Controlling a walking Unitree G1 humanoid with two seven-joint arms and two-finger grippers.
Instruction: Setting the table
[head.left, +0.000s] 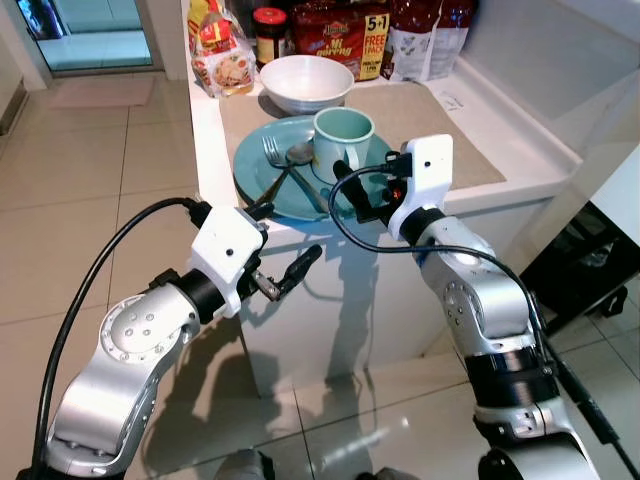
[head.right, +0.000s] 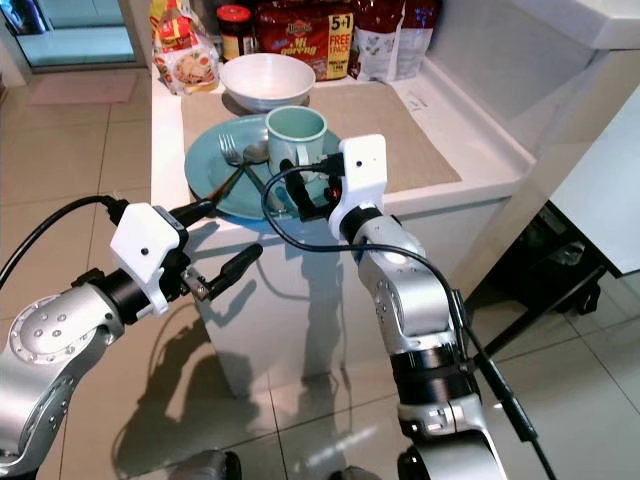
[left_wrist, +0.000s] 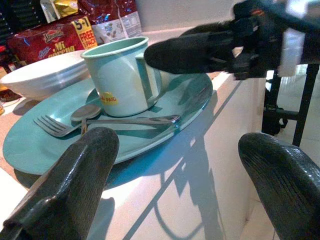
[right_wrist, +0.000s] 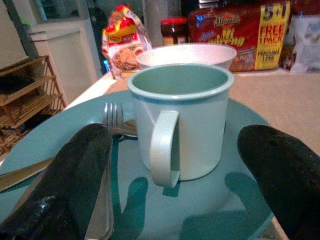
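The right gripper (right_wrist: 175, 165) is spread wide over the teal plate (head.left: 262, 165), its fingers flanking the mug (head.left: 342, 140), whose handle faces it at 6 o'clock. The left gripper (head.left: 290, 270), also spread, hangs above the counter's front edge (head.left: 215, 190) at 7 o'clock. The left wrist view shows the fork (left_wrist: 65, 125) and spoon (left_wrist: 125, 116) lying lengthwise across the plate beside the mug.

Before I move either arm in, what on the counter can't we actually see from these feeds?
- Inside of the white bowl: wrist views see only its side; mug hides part.
- Spoon and fork handles: ends hidden by the left gripper in head views.
- Plate near rim: covered by the right gripper.
- Jar label: too small.
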